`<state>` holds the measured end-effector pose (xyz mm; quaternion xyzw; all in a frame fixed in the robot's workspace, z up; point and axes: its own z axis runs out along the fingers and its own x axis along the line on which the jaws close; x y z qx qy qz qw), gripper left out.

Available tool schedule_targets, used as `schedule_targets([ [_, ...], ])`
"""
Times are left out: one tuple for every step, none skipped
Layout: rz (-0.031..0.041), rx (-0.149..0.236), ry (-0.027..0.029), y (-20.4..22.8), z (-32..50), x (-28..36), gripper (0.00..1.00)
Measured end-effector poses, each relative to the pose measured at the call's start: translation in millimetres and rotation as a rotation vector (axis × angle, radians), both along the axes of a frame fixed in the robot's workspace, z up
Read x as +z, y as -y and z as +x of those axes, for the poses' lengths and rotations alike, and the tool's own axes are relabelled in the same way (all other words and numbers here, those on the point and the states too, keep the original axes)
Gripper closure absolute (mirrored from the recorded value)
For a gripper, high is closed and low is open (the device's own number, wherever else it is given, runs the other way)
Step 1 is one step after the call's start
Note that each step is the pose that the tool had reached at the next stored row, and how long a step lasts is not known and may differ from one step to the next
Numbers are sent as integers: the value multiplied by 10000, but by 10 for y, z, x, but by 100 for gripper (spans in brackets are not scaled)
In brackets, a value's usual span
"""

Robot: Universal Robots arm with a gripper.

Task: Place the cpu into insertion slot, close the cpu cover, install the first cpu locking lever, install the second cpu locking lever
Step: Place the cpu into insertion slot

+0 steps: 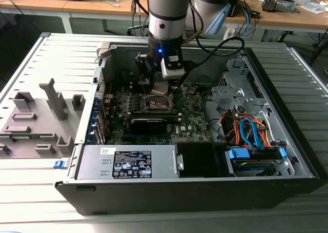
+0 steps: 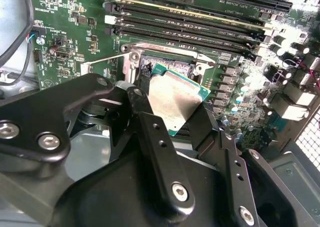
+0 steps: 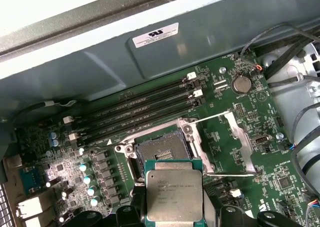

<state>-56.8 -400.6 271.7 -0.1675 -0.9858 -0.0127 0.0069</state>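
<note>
the gripper [image 2: 172, 114] is clenching the cpu [image 2: 176, 94] by two opposite edges, its black fingers [image 2: 154, 137] pressing in from either side. the chip is hanging above the board, close to the insertion slot [image 3: 162, 149] but off its centre and not seated in it. it seems to be sitting at a slant to the board. the cpu cover [image 3: 239, 137] is standing swung open at one side of the slot, and the thin wire levers [image 3: 210, 117] are lying released beside it. the danger, as i judge it, is the chip going down skewed or shifted. a corner catching the slot's silvery rim would be scraping the fine contacts in the dark centre, and a slanted chip let go early would be dropping crooked. the grip is only on the edges, so any knock against the raised cover could be twisting the chip between the fingers. counting outward, there is one cpu, one insertion slot and one cover. there are two levers, as far as i can tell, eight long black memory slots [image 3: 145, 109] running past the slot, and one round coin battery [image 3: 241, 83]. all of it is sitting on the single green motherboard [image 3: 270, 117] inside one open computer case [image 1: 302, 161].
</note>
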Motion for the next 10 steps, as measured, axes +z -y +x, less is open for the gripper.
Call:
schedule_targets([
  [-3, -15, 0, 0, 0, 0, 46],
  [-5, -27, 0, 0, 0, 0, 46],
  [-8, -47, 0, 0, 0, -1, 46],
  [-12, -71, 0, 0, 0, -2, 46],
  [-15, -86, 0, 0, 0, -2, 46],
  [-17, -98, 0, 0, 0, -2, 46],
  [-21, -116, 0, 0, 0, -2, 46],
  [-23, -133, 0, 0, 0, -3, 46],
  [-25, -145, 0, 0, 0, -3, 46],
  [-27, -164, 0, 0, 0, -3, 46],
])
